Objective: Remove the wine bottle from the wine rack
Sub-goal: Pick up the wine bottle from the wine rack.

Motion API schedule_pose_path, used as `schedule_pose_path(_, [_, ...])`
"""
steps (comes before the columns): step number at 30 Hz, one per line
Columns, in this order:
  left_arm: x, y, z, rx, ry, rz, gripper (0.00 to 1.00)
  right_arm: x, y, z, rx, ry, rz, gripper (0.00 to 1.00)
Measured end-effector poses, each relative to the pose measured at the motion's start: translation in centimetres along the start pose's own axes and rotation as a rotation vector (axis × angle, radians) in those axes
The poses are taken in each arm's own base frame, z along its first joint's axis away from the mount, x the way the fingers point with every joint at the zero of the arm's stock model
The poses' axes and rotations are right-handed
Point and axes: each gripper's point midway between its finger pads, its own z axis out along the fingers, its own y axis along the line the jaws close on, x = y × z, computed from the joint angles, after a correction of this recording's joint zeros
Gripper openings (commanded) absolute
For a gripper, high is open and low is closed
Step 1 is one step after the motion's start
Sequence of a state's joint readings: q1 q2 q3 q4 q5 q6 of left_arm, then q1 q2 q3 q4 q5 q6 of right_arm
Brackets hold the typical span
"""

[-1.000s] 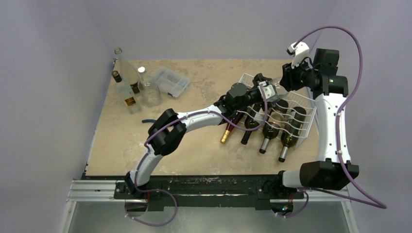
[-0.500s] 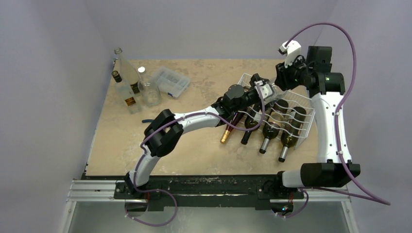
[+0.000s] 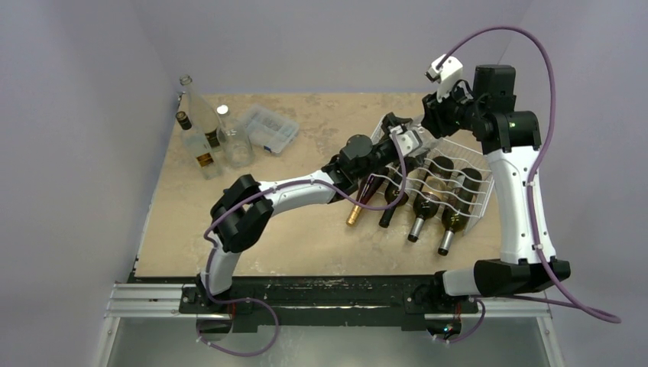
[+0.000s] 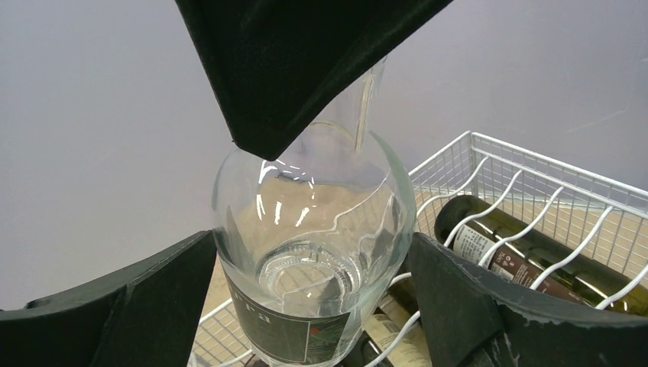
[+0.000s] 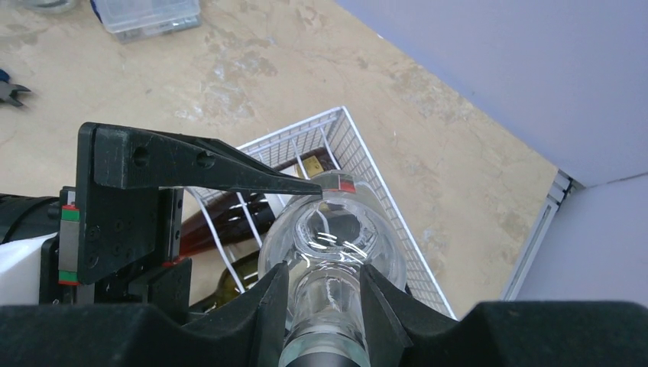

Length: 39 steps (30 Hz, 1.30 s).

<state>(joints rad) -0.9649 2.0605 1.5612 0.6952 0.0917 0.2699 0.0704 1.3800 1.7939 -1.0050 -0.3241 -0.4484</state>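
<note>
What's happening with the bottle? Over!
Right hand shut on neck of clear bottle. Left hand wide, flanking its body. Bottle tipped up over wine rack; dark bottles alongside.

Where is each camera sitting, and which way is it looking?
Top: above and behind, looking down at table, wine rack; left arm and right arm show.
Left wrist: looks along the left fingers at the base of the clear bottle.
Right wrist: looks down the bottle's neck between the right fingers.
Both wrist views share bottle and rack.

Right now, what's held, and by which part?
The right gripper holds the clear bottle by its neck. The left gripper straddles its base; whether it grips can't be told.
</note>
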Motion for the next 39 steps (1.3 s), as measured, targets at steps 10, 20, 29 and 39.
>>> schedule_pose_path(10, [-1.6,1.6,-2.3,-0.068,-0.006,0.049,0.94,-2.3,2.2,-0.3,-0.056,-0.048,-0.036,0.0])
schedule_pose_path(20, [-2.4,3.6,-5.0,-0.164,0.019,0.103,0.96,-4.6,4.7,0.4,-0.135,-0.09,-0.084,0.0])
schedule_pose_path(29, [-0.8,5.2,-7.9,-0.274,0.09,0.15,0.98,-5.4,7.7,3.3,-0.23,-0.075,-0.123,0.0])
schedule_pose_path(39, [-0.4,7.6,-11.6,-0.4,0.147,0.199,0.98,-7.3,11.3,5.4,-0.315,-0.106,-0.175,0.0])
